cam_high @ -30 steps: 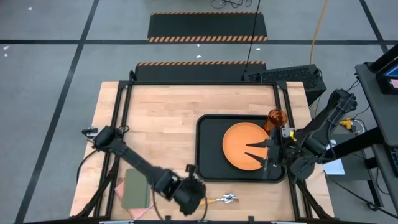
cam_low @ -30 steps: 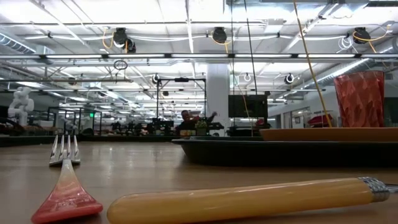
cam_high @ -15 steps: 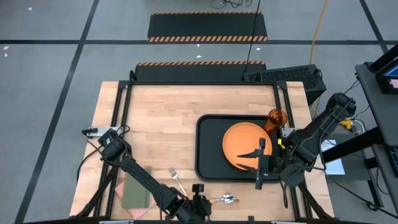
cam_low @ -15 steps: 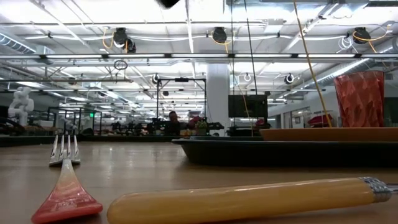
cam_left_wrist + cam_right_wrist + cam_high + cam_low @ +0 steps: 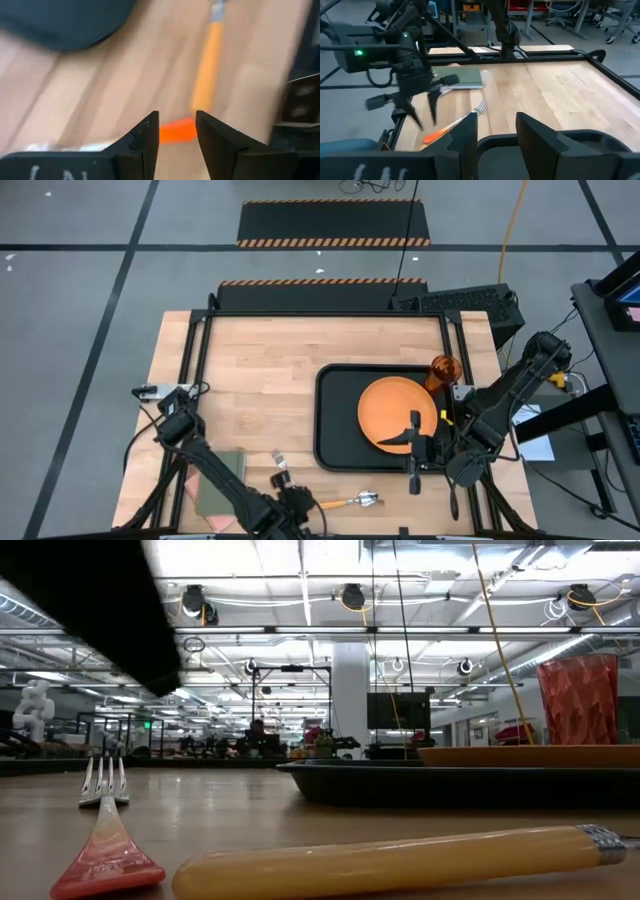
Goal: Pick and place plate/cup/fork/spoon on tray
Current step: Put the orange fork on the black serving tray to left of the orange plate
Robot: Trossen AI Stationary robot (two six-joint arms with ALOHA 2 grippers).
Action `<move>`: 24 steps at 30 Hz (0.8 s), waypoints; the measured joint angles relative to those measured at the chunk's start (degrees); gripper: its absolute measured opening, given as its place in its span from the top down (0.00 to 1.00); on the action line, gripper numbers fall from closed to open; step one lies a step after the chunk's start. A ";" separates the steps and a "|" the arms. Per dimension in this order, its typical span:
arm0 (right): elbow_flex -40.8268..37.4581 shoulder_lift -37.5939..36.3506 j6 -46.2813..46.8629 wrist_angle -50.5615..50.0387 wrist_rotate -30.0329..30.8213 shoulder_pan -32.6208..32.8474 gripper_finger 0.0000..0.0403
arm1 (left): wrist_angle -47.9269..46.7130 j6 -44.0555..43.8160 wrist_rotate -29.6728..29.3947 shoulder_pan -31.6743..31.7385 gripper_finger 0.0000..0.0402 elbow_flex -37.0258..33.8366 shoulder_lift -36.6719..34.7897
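The orange plate (image 5: 397,415) lies in the black tray (image 5: 335,450) on the table's right half. The amber cup (image 5: 443,370) stands at the tray's far right corner. The fork (image 5: 280,464) lies on the wood left of the tray; its orange handle end (image 5: 177,131) shows between my left gripper's open fingers. The spoon (image 5: 352,501) lies near the table's near edge, its yellow handle (image 5: 390,860) flat on the wood. My left gripper (image 5: 293,502) hovers open just above the fork's handle, fingers pointing down (image 5: 422,117). My right gripper (image 5: 412,450) is open and empty over the tray's near rim.
A green notebook (image 5: 220,483) on pink cloth lies at the table's near left corner, beside the left arm. Bare wood lies at the table's far left. A dark frame runs around the table's edges.
My left gripper has swung left over the fork's handle and has come down, so it now shows in the low view's upper left. My right gripper has drawn off the plate toward the tray's near rim and turned. Fork and spoon have stayed put.
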 joint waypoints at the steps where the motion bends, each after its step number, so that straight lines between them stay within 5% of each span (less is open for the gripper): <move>1: 0.00 0.00 0.00 0.01 -0.03 0.00 0.68 | -2.05 -1.66 -0.02 -0.30 0.67 0.00 -0.02; 9: 0.00 0.00 -0.06 0.01 -0.75 0.00 0.68 | -2.31 -5.72 -0.86 -1.32 0.67 0.00 -0.07; 24: 0.00 0.00 -0.02 0.06 -0.80 -0.02 0.68 | -10.51 -27.44 6.55 1.54 0.67 0.00 -0.07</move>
